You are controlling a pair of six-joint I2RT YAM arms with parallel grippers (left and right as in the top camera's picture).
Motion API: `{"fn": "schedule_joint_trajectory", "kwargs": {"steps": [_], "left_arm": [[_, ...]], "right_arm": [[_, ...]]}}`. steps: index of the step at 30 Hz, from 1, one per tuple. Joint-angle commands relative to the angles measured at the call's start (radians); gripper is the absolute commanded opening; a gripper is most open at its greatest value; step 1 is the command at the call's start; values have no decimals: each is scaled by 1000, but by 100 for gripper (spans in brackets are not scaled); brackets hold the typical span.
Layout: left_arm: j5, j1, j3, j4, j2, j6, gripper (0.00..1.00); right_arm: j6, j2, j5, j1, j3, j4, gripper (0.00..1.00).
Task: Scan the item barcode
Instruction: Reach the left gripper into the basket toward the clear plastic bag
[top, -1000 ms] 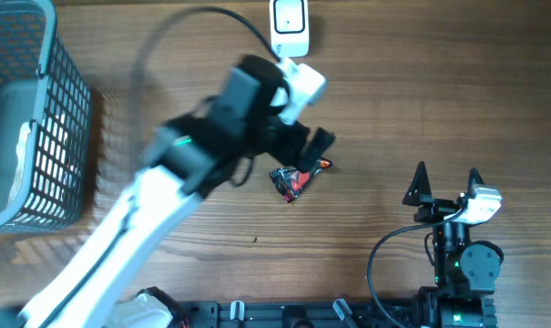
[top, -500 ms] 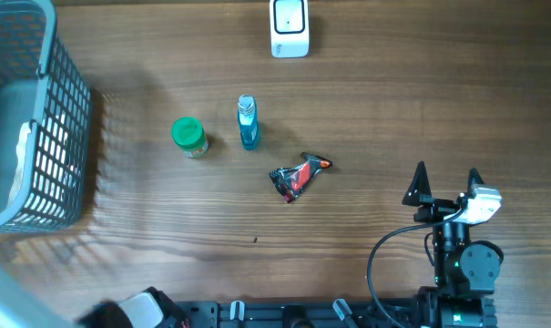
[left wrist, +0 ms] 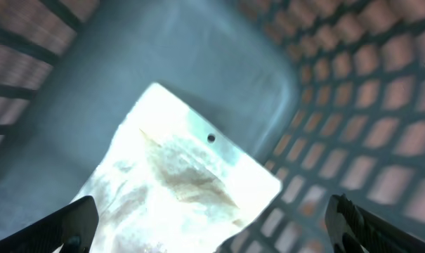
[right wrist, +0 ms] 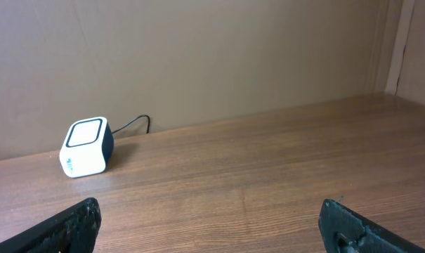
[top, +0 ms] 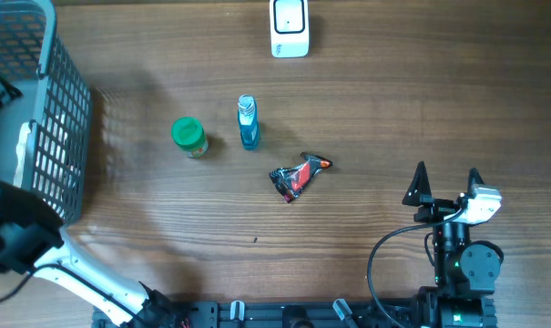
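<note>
The white barcode scanner (top: 290, 27) stands at the table's far edge and also shows in the right wrist view as a scanner (right wrist: 86, 146) at the left. A green-lidded jar (top: 188, 137), a blue bottle (top: 248, 121) and a red-and-black packet (top: 298, 175) lie mid-table. My left gripper (left wrist: 212, 226) hangs open over the grey basket (top: 47, 118), well above a white packet (left wrist: 177, 179) on its floor, holding nothing. My right gripper (top: 446, 185) rests open and empty at the near right, its gap (right wrist: 212, 221) over bare wood.
The basket's mesh wall (left wrist: 352, 105) rises below and to the right of my left gripper. The left arm (top: 20, 241) crosses the near left corner of the table. A black cable (right wrist: 138, 123) runs behind the scanner.
My left arm swung away from the middle of the table to the basket at the left, uncovering the jar and the bottle. The right arm has not moved.
</note>
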Motion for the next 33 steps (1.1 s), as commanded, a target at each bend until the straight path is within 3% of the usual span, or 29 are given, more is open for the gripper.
{"fn": "schedule_joint_trajectory", "kwargs": {"steps": [1, 8, 25, 28, 33], "left_arm": [[51, -6, -62, -5, 36, 230, 100], [89, -5, -125, -19, 36, 403, 100], [57, -66, -317, 107, 41, 430, 100], [-81, -94, -369, 143, 41, 421, 100], [-402, -99, -409, 217, 41, 260, 100]], "right_arm": [[-19, -2, -14, 3, -1, 3, 100], [-19, -2, -13, 3, -1, 3, 100], [-19, -2, -13, 3, -1, 3, 100], [-19, -2, -14, 3, -1, 3, 100], [-19, -2, -13, 3, -1, 3, 100]]}}
